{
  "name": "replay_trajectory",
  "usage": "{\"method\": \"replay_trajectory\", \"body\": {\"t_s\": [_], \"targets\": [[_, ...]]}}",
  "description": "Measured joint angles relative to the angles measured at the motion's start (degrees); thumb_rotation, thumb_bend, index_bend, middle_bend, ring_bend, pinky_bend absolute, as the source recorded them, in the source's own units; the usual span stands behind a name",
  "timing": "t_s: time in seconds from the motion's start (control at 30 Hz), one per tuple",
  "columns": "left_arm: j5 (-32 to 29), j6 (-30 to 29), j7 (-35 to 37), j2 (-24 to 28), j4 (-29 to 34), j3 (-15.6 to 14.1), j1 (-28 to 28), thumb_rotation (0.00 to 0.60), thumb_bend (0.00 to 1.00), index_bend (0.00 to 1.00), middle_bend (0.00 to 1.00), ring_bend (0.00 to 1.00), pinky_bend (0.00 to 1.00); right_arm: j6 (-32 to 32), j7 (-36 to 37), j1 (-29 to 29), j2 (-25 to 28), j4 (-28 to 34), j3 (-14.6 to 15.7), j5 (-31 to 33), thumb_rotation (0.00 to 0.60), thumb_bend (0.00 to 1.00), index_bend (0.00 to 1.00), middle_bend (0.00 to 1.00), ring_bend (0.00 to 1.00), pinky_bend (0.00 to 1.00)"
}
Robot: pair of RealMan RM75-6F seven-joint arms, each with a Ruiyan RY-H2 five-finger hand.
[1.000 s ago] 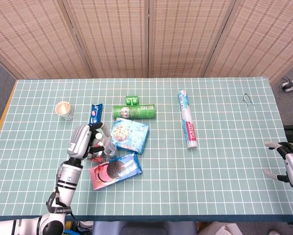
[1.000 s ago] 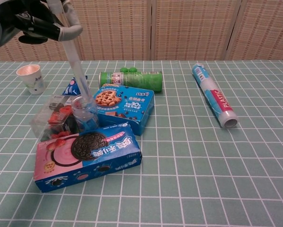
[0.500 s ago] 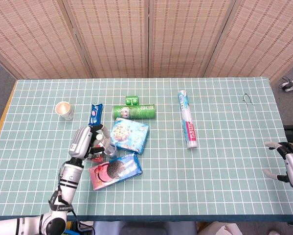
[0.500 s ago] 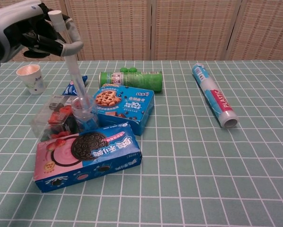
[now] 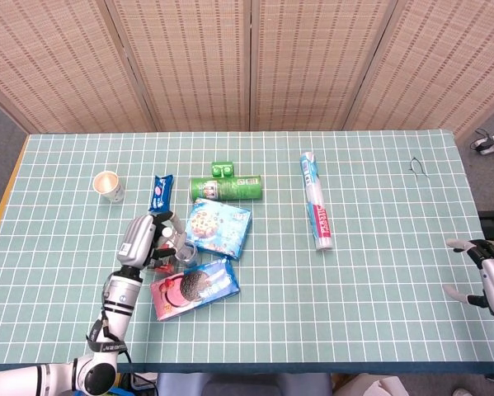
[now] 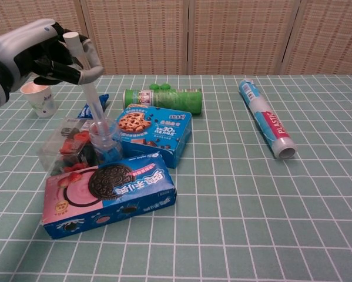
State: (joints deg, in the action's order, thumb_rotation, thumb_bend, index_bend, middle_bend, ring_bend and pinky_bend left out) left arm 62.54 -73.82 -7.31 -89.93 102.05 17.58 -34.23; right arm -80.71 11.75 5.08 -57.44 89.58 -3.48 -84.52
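Lower than a sec ago, the left hand [image 6: 52, 56] has brought its long clear plastic tube [image 6: 90, 97] down, so the tube's bottom end now sits deeper inside the small clear plastic bottle with a blue label [image 6: 105, 144]. Tube's long axis runs near-vertical w/ a slight tilt — top end, white-capped, is pinched in the fingers [image 6: 84, 73]; lower end points down and a bit to the right into the bottle mouth. So the bottle lies straight below the left hand; the right hand [image 5: 492, 280] is well apart at the right table edge, fingers spread, holding nothing. Tube looks thin, stiff, see-through. Bottle stands upright, wedged between a clear plastic tray of red-and-dark items [image 6: 67, 150] on one side and a blue cookie box with chocolate-chip print [image 6: 155, 132] on the other — a pink-and-blue Oreo box [image 6: 108, 194] lies just in front. Behind: green cylindrical can on its side [image 6: 164, 98], small blue snack packet [image 5: 162, 191], white paper cup [image 6: 39, 97]. Further off, a rolled plastic-wrap tube w/ blue-red label [image 6: 267, 120] lies on the green gridded tabletop [image 6: 252, 223].
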Motion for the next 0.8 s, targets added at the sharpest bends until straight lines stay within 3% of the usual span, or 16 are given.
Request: {"method": "replay_trajectory", "body": {"t_s": [0.47, 0.8], "targets": [[2.4, -0.7, -0.6, -1.8, -3.8, -1.8, 0.9, 0.6, 0.65, 0.78, 1.0, 1.0, 0.99, 0.0, -0.1, 0.0, 0.0, 0.1, 0.1, -0.1, 0.6, 0.06, 0.28, 0.36, 0.22, 0.41], [4.0, -0.4, 1.1, -2.1, -5.8, -2.7, 1.9, 0.6, 0.62, 0.65, 1.0, 1.0, 0.99, 0.5, -0.3, 0.2, -0.1, 0.0, 0.1, 0.0, 0.6, 0.06, 0.28, 0.36, 0.22, 0.41]]}}
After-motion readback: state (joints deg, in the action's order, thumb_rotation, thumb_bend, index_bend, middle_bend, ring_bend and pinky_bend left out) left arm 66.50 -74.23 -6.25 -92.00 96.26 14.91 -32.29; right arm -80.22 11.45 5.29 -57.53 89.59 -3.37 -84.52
